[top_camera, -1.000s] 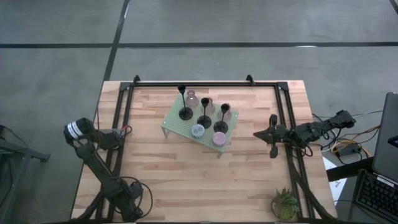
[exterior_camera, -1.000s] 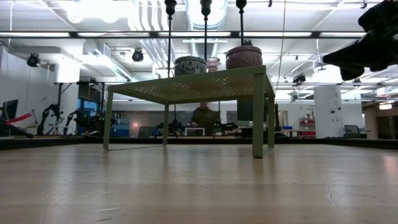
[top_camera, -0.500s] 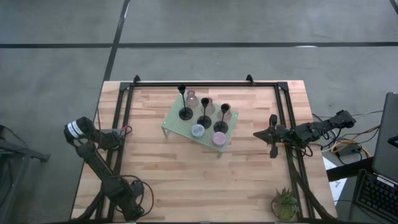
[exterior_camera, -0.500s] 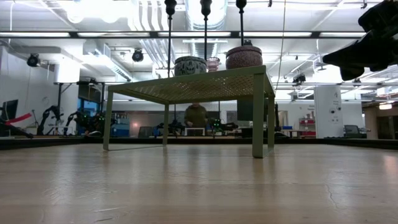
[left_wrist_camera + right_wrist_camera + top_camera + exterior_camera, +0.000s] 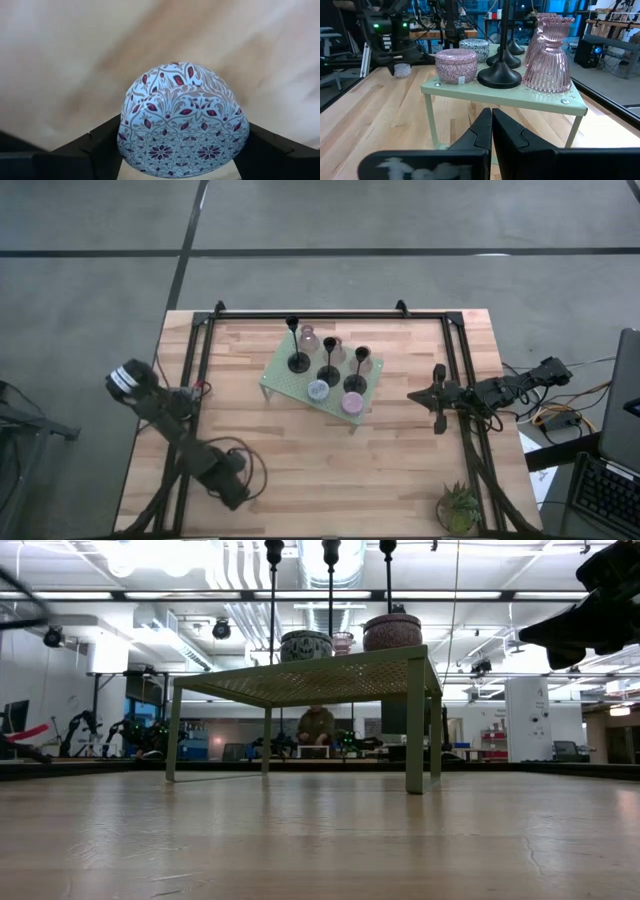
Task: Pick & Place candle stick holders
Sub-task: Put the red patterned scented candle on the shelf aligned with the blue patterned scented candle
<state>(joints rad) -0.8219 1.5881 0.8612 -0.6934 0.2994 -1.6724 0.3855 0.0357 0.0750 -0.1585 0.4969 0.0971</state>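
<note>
Candle stick holders, grouped on a pale green perforated stand (image 5: 300,385) at the middle of the wooden bench (image 5: 280,470). Three black slim-stemmed holders (image 5: 328,373) stand in a row on round bases, their stems cut off above in the right wrist view. Pink ribbed glass holders (image 5: 549,55) stand behind them; their exact count is hard to make out from above. Two squat round holders sit at the stand's near edge, a pinkish one (image 5: 456,65) and a paler patterned one (image 5: 474,49).

One further squat holder, pale blue with a red floral pattern (image 5: 182,120), sits clamped between the fingers of the left gripper (image 5: 232,480) at the bench's near left; from overhead that holder is hidden by the arm.

Right gripper (image 5: 491,127): fingers pressed together, empty, hovering right of the stand.

Potted plant (image 5: 458,506) at the near right corner, partly cut off.
</note>
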